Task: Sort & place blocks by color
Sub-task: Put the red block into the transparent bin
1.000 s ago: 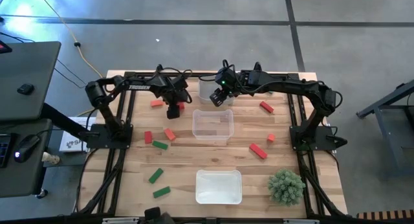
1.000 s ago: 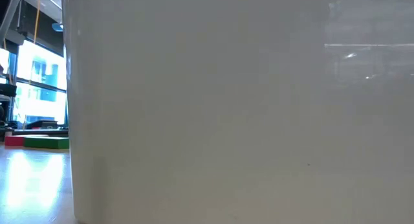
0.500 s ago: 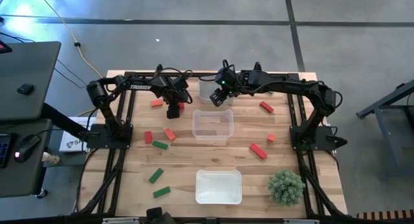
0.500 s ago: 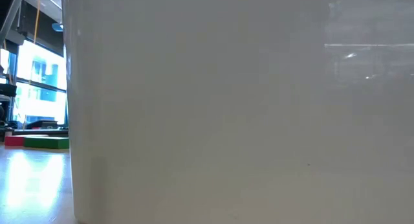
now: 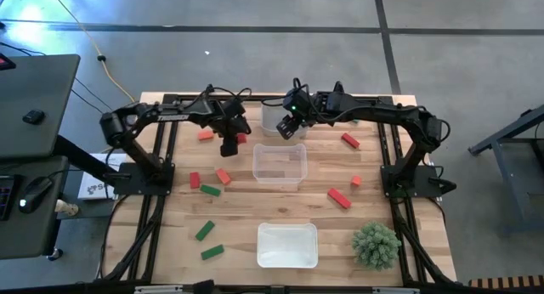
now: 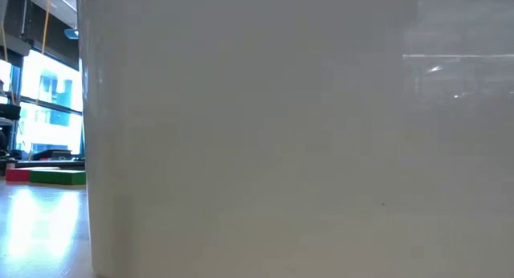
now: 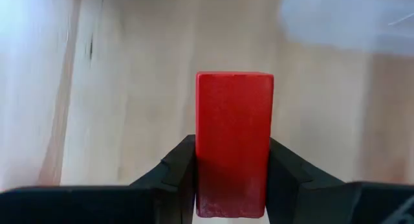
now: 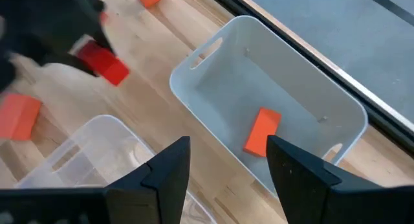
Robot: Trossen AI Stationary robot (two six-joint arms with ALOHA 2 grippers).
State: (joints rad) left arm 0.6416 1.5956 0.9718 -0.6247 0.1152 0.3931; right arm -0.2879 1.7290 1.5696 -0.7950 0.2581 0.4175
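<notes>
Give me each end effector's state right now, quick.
Left end effector: closed on a red block, held above the table.
Right end effector: open, holding nothing, above the white tray with an orange block in it.

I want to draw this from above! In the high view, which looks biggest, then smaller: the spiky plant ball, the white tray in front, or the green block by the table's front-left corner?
1. White tray, largest.
2. Spiky plant ball, clearly smaller than the tray.
3. Green block, smallest by far.

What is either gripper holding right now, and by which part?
The left gripper holds a deep red block by its two long sides, near one end. The right gripper holds nothing.
</notes>
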